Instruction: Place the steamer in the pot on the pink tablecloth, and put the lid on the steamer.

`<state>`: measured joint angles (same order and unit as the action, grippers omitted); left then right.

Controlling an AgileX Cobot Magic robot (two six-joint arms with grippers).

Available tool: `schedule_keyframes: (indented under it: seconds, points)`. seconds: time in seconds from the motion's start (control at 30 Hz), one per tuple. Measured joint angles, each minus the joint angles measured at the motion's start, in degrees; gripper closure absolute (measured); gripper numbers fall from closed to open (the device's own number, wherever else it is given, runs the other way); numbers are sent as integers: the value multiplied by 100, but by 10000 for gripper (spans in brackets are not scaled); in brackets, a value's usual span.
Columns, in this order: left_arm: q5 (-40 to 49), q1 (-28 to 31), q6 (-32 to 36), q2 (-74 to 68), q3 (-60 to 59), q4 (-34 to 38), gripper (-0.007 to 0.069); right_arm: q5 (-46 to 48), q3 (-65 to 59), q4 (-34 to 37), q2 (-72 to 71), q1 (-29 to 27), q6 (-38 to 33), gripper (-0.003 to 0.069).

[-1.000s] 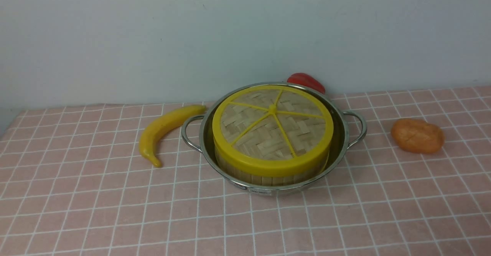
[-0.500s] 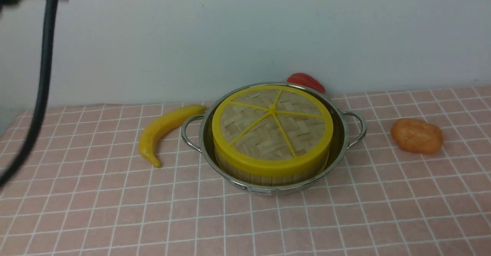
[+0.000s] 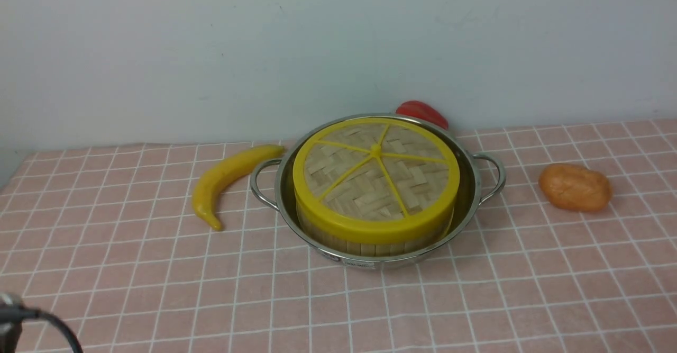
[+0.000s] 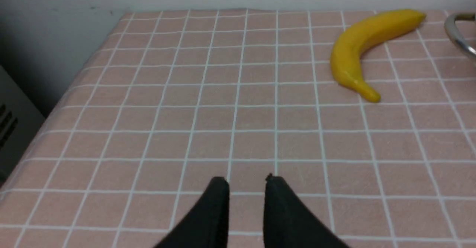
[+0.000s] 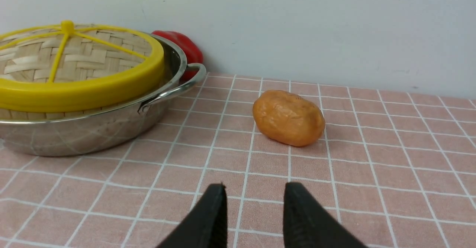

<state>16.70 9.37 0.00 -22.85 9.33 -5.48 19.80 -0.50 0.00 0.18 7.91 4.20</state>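
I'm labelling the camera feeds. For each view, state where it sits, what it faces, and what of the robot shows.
Front: between the arms, facing the wall across the pink tablecloth; lid on steamer in pot; only a cable at the corner.
Left wrist: low over the cloth, facing the banana; open left hand, empty.
Right wrist: low, facing the potato and pot; open right hand, empty.
Shared: front and left wrist both show the banana.

The shiny steel pot (image 3: 470,194), with two loop handles, stands upright on the pink tablecloth (image 3: 158,289) with its white grid. Inside it sits the bamboo-slat steamer (image 3: 370,244), level. The woven lid (image 3: 373,175), yellow-rimmed with five spokes, lies flat on the steamer, covering it.
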Motion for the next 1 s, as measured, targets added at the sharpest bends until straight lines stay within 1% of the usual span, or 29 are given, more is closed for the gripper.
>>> schedule_keyframes:
  seconds: [0.1,0.17,0.2,0.23,0.27,0.47,1.0]
  points:
    - [-20,0,0,954,-551,-275,475,0,0,0,0,0,0,419]
    - [-20,0,0,1233,-658,-323,475,0,0,0,0,0,0,419]
    - [-7,0,0,1666,-806,-360,470,0,0,0,0,0,0,419]
    - [-7,0,0,1719,-839,-366,468,0,0,0,0,0,0,419]
    - [79,0,0,2103,-927,-374,466,0,0,0,0,0,0,419]
    - [449,10,-180,2270,-977,-376,454,-15,0,0,0,0,0,419]
    - [457,10,-217,2275,-977,-376,424,-15,0,0,0,0,0,419]
